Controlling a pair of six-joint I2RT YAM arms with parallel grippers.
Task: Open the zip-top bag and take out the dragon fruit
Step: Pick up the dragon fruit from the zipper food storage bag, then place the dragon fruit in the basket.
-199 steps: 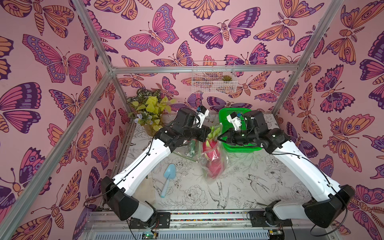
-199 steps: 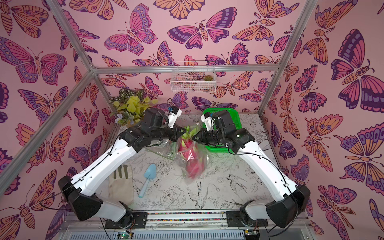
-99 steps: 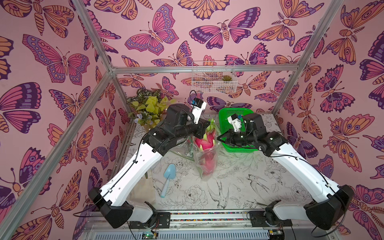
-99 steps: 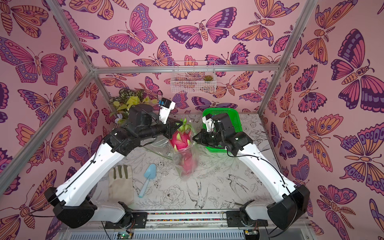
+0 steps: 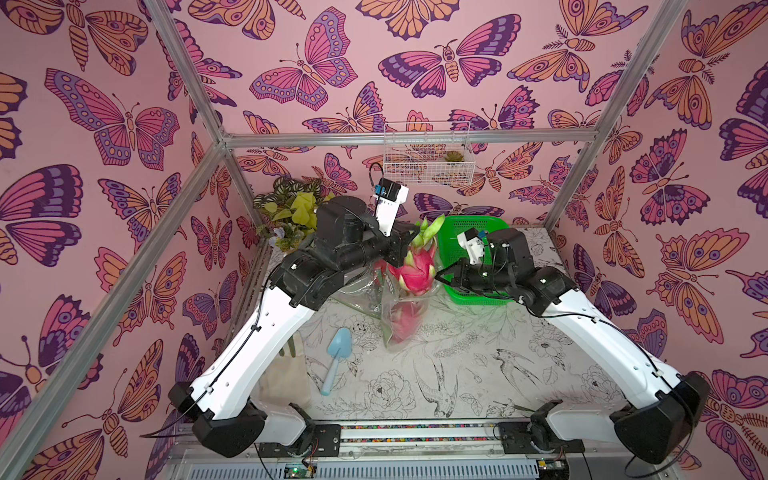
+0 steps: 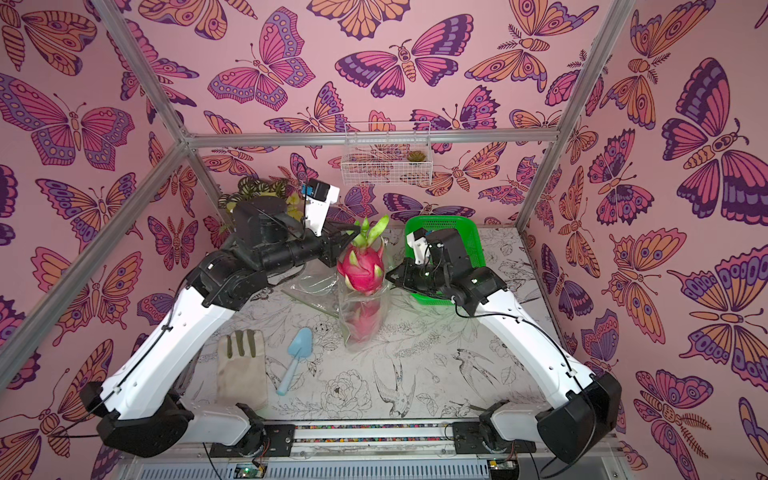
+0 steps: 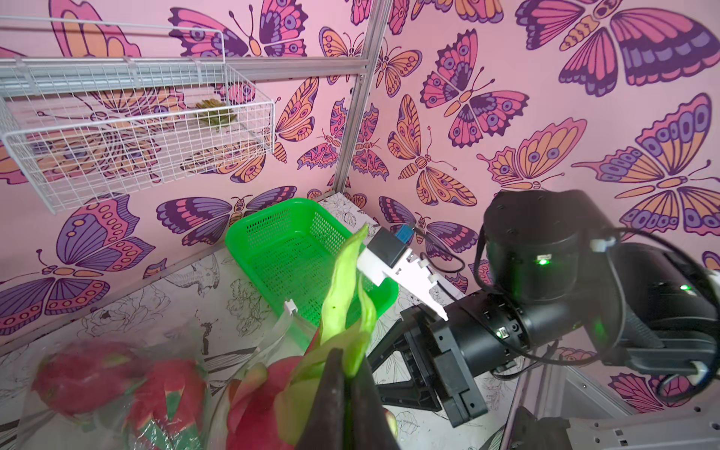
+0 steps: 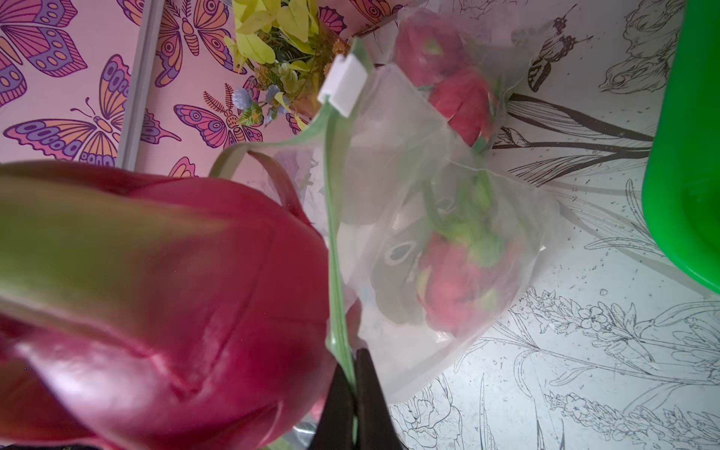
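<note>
While the glossy magenta dragon fruit is being drawn up out of the mouth of the clear, crinkled zip-top bag, its pointed green-tipped scales catch the light and its long waxy leaf ends stick upward. The left gripper is clenched on those leafy ends, its dark fingers pinching the green blades, as the left wrist view shows. The left arm reaches in from the left with its black wrist raised high and roughly level, elbow bent.

The right gripper is pinched tight on the bag's pale green zip strip, holding the thin film up just beside the fruit's smooth skin; a small white slider sits at the strip's far end. The right arm stretches in from the right, forearm sloping up to a wrist held in front of the perforated green plastic basket.

Another pink fruit shows blurred through the film at the bag's bottom, which rests on the table printed with line-drawn birds and flowers. Near the left arm lie a pale blue plastic scoop and a beige fabric glove. A white wire basket hangs on the far wall, with leafy yellow-green plants at the far left corner.
</note>
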